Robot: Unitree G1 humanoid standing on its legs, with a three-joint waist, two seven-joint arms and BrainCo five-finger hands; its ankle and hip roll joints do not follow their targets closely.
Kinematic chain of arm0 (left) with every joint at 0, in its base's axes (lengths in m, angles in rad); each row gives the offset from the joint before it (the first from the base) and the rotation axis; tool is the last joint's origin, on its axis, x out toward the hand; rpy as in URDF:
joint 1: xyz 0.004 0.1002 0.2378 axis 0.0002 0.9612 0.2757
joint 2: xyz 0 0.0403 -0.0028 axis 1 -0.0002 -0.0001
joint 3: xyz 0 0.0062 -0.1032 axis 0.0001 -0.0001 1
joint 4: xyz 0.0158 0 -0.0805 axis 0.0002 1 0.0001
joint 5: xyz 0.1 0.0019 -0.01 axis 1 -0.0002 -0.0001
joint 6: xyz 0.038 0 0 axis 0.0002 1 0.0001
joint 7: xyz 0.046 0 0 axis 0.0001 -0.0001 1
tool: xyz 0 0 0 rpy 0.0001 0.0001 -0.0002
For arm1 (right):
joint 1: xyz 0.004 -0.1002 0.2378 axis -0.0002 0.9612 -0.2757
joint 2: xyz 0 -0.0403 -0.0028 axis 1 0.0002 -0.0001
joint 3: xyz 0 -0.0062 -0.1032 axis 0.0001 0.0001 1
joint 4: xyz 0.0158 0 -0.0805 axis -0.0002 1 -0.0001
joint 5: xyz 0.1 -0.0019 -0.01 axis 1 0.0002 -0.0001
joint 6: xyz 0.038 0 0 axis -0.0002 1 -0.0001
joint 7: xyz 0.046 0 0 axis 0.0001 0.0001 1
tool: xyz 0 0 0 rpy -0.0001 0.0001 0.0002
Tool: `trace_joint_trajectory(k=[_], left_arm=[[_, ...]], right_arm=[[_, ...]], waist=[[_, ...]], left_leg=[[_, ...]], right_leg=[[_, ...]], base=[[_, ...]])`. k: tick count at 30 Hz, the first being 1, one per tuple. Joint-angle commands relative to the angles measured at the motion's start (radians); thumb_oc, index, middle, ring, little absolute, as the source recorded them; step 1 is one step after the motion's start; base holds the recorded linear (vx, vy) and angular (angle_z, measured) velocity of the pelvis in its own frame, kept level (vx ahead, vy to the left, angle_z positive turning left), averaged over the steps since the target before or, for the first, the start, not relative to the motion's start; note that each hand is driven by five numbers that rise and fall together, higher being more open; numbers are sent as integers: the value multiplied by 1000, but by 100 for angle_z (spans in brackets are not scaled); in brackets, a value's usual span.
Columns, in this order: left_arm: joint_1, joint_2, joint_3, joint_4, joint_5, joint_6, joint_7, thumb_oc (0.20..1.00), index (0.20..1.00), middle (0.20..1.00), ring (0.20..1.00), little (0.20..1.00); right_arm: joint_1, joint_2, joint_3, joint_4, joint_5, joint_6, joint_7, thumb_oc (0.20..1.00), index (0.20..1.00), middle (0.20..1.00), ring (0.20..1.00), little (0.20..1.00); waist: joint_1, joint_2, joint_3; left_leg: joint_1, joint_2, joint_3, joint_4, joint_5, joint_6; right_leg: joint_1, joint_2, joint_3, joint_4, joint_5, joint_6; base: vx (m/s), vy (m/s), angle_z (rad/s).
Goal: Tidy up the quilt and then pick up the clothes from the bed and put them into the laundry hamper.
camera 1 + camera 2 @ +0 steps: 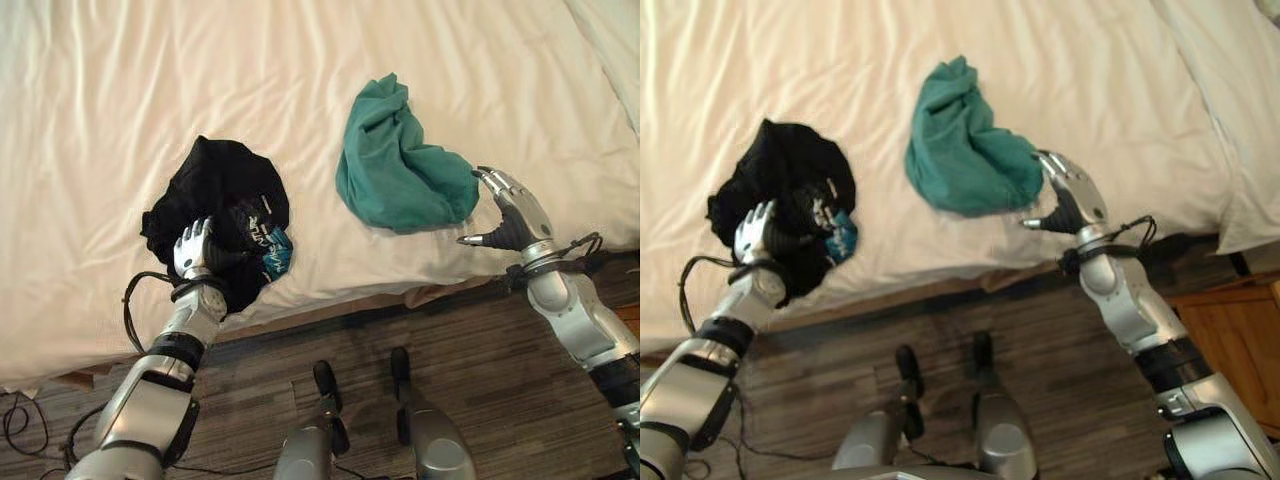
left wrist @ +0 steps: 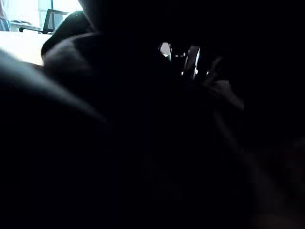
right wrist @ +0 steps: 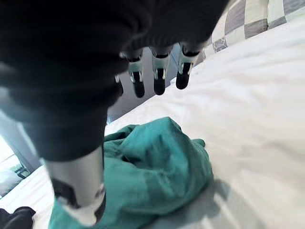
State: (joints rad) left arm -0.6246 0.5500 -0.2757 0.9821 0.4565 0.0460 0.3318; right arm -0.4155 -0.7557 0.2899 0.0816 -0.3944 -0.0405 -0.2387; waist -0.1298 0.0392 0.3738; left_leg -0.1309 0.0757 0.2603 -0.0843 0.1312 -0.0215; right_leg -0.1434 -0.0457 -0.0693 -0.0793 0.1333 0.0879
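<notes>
A crumpled black garment (image 1: pixel 225 190) with a blue patch lies on the white quilt (image 1: pixel 120 90) near the bed's front edge. My left hand (image 1: pixel 192 250) rests on its near side, fingers straight against the bunched black cloth (image 2: pixel 95 119). A teal garment (image 1: pixel 398 165) lies in a heap to the right. My right hand (image 1: pixel 512 212) hovers just right of the teal garment (image 3: pixel 157 176), fingers (image 3: pixel 159 78) straight and thumb spread, holding nothing.
The bed's front edge (image 1: pixel 380 300) runs across the view, with dark wood floor (image 1: pixel 470 380) below it. A wooden nightstand (image 1: pixel 1230 330) stands at the right. A thicker white fold or pillow (image 1: pixel 1240 110) lies at the bed's right end.
</notes>
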Motion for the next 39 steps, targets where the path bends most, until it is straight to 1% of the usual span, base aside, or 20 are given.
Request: trace_joint_trajectory(k=[1,7,9,10,14,17,18,20,21,22,23,24,29,31,32,34,35,36,37,39], left_arm=[[108,-66,-12,209,5,79,-118,200,200,200,200,200],[257,-116,22,182,-90,31,-119,200,200,200,200,200],[391,-128,33,94,-193,-20,-94,200,200,200,200,200],[394,-128,35,92,-193,-20,-94,200,200,200,200,200],[484,-134,38,-5,-254,-52,-70,200,200,200,200,200],[573,-133,17,-146,-324,-113,-65,200,200,200,200,200],[575,-133,19,-148,-324,-112,-66,200,200,200,200,200],[589,-133,-4,-205,-351,-134,-72,200,200,200,200,200],[592,-136,-33,-262,-369,-148,-85,200,200,200,200,200],[592,-138,-42,-293,-378,-149,-97,200,200,200,200,200],[592,-138,-42,-293,-378,-149,-97,200,200,200,200,200],[594,-138,-65,-331,-376,-148,-120,200,200,200,200,200],[606,-144,-101,-392,-368,-148,-179,200,200,200,200,200],[628,-154,-98,-424,-340,-138,-213,200,200,200,200,200],[630,-153,-99,-425,-340,-138,-213,200,200,200,200,200],[660,-154,-39,-405,-301,-113,-228,200,200,200,200,200],[660,-154,-39,-405,-301,-113,-228,200,200,200,200,200],[671,-161,-10,-395,-294,-105,-228,200,200,200,200,200],[702,-167,31,-380,-272,-92,-244,200,200,200,200,200],[713,-167,45,-377,-267,-92,-250,200,200,200,200,200]], right_arm=[[-76,-10,4,-96,-23,-33,-2,1000,1000,1000,1000,1000],[-195,-41,97,-42,-24,-30,27,1000,1000,1000,1000,1000],[-303,-47,186,87,-35,-12,52,1000,1000,1000,1000,1000],[-309,-45,192,92,-35,-14,50,1000,1000,1000,1000,1000],[-384,-12,257,265,-23,0,59,1000,1000,1000,1000,1000],[-520,46,327,598,-3,18,57,1000,1000,1000,1000,1000],[-524,48,330,603,-2,15,55,1000,1000,1000,1000,1000],[-574,95,333,812,21,32,51,1000,1000,1000,1000,1000],[-600,135,319,986,40,49,47,1000,1000,1000,1000,1000],[-602,144,308,1039,55,56,50,278,278,278,278,278],[-602,144,308,1039,55,56,50,278,278,278,278,278],[-589,174,272,1115,87,67,59,200,200,200,200,200],[-518,199,220,1109,136,62,82,200,200,200,200,200],[-330,224,158,983,191,46,86,200,200,200,200,200],[-325,224,156,979,191,47,87,200,200,200,200,200],[-16,229,31,685,275,28,126,200,200,200,200,200],[-16,229,31,685,275,28,126,200,200,200,200,200],[110,245,-28,593,340,17,147,200,200,200,200,200],[329,283,-103,493,401,3,210,200,200,200,200,200],[405,305,-122,476,418,-2,233,200,200,200,200,200]], waist=[[25,-74,-24],[51,-63,-30],[91,-44,-29],[88,-44,-29],[119,-26,-31],[170,8,-29],[167,8,-29],[188,28,-31],[211,50,-35],[218,59,-37],[218,59,-37],[224,72,-45],[224,72,-59],[200,51,-71],[202,50,-72],[159,11,-90],[159,11,-91],[137,-6,-94],[100,-35,-112],[88,-47,-125]], left_leg=[[69,22,3,-3,-118,-64],[67,24,-5,-3,-113,-70],[60,19,-23,-3,-106,-73],[60,19,-24,-3,-106,-73],[55,13,-40,-3,-100,-76],[45,4,-73,-3,-85,-84],[44,4,-74,-3,-85,-84],[31,-4,-96,-3,-79,-89],[19,-9,-115,-3,-73,-95],[16,-12,-122,-3,-71,-96],[16,-12,-122,-3,-71,-96],[14,-14,-135,-3,-70,-99],[27,-15,-143,-3,-75,-96],[48,-17,-134,-3,-93,-83],[49,-18,-134,-3,-94,-83],[83,-19,-112,-3,-119,-67],[82,-19,-112,-3,-119,-67],[99,-17,-102,-3,-130,-63],[125,-14,-82,-3,-146,-58],[132,-14,-74,-3,-149,-55]], right_leg=[[-25,-66,-15,52,-120,80],[-23,-67,-24,50,-119,74],[-16,-73,-44,44,-117,71],[-16,-72,-45,43,-117,71],[0,-77,-69,33,-117,68],[13,-84,-100,28,-120,65],[13,-84,-101,28,-120,65],[13,-89,-122,25,-119,64],[20,-94,-148,18,-118,65],[25,-96,-161,14,-117,67],[25,-96,-161,14,-117,67],[39,-99,-182,5,-118,69],[69,-105,-197,0,-123,73],[82,-106,-185,3,-123,75],[83,-106,-185,2,-123,75],[99,-107,-163,6,-123,80],[98,-107,-162,6,-123,80],[106,-106,-153,9,-125,83],[114,-104,-132,14,-125,89],[112,-104,-123,18,-124,92]], base=[[-4,-18,-7],[5,-25,-4],[7,-48,8],[2,-32,2],[17,-28,22],[6,-48,25],[-14,-11,24],[-22,-18,36],[-23,-25,45],[-13,-14,48],[8,-8,53],[11,-3,49],[23,48,33],[30,75,14],[58,66,7],[67,73,-3],[57,57,-7],[101,99,-18],[95,99,-24],[71,76,-32]])
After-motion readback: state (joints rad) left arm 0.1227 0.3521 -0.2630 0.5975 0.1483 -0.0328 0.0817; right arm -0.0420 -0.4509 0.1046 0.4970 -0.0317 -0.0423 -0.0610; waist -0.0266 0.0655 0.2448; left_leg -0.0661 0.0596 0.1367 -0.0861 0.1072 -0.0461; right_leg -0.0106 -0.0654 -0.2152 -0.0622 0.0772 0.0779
